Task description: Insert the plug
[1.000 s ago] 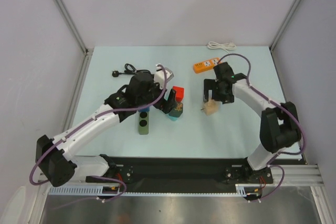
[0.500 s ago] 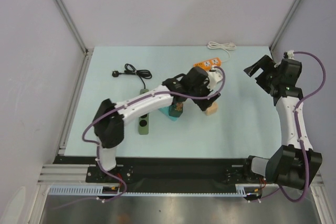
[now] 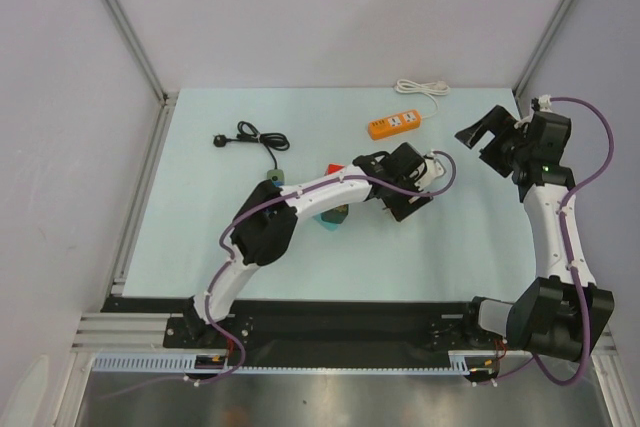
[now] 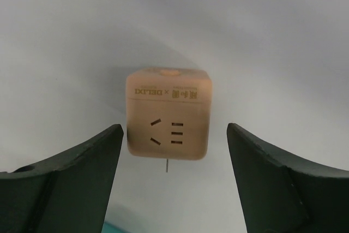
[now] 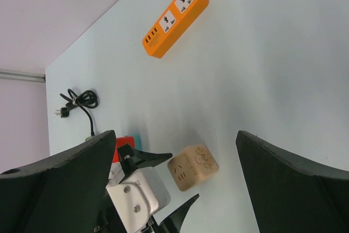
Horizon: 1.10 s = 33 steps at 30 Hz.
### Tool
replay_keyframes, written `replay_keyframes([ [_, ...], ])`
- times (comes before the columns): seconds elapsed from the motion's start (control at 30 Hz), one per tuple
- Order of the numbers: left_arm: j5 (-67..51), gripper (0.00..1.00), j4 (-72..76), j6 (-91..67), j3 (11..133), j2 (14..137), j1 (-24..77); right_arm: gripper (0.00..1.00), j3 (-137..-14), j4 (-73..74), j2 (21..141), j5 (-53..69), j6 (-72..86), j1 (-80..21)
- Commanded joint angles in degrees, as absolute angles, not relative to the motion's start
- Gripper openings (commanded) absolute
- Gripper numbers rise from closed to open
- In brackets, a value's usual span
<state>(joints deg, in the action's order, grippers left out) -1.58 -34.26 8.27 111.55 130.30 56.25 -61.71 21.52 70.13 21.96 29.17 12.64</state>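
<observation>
The small black plug (image 3: 220, 139) lies at the back left with its thin looped black cord (image 3: 256, 133); both also show in the right wrist view, plug (image 5: 64, 112) and cord (image 5: 83, 100). A tan cube socket (image 4: 168, 114) sits on the table just ahead of my left gripper (image 4: 174, 151), which is open and empty, one finger (image 4: 82, 162) on each side without touching. From above, the left gripper (image 3: 408, 205) hides the cube. My right gripper (image 3: 480, 129) is open, empty and raised at the right; in its wrist view (image 5: 175, 133) the cube (image 5: 192, 166) shows below.
An orange power strip (image 3: 393, 124) with a white cord (image 3: 420, 87) lies at the back right, also in the right wrist view (image 5: 175, 20). A red block (image 3: 338, 169) and a teal block (image 3: 330, 219) sit by the left arm's forearm.
My right gripper left the tan cube and swung up to the right. My left arm reached right past the blocks and now has its open jaws at the cube.
</observation>
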Motion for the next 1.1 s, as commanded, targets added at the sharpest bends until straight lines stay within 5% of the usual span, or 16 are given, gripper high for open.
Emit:
replay_keyframes([
  [0.0,-0.62,0.83,-35.24,10.28,115.84,131.92,56.08,1.00,-61.61,19.60,69.52,23.82,28.04,12.39],
  [0.1,-0.79,0.82,-35.33,9.85,115.49,132.80,55.72,1.00,-61.70,19.60,69.43,23.82,27.95,11.87],
  [0.2,-1.49,0.70,-35.33,9.93,114.61,132.72,55.46,1.00,-61.79,19.77,69.43,23.03,26.90,11.08],
  [0.3,-2.98,0.28,-35.33,10.11,113.47,131.14,55.11,1.00,-61.79,20.13,69.35,22.77,26.10,10.38],
  [0.43,-8.51,0.02,-35.16,10.20,110.49,126.84,53.62,1.00,-63.88,20.21,70.39,20.32,23.56,7.22],
  [0.6,-21.16,0.00,-34.72,7.74,104.78,113.51,49.32,1.00,-66.27,18.99,70.49,26.87,18.30,6.06],
  [0.93,-40.69,0.00,-35.41,4.13,93.70,92.82,40.17,1.00,-62.22,9.15,68.11,61.91,5.81,0.19],
  [1.07,-44.46,0.00,-35.95,4.74,92.38,88.34,40.17,1.00,-65.73,15.54,69.52,61.96,-2.09,-10.18],
])
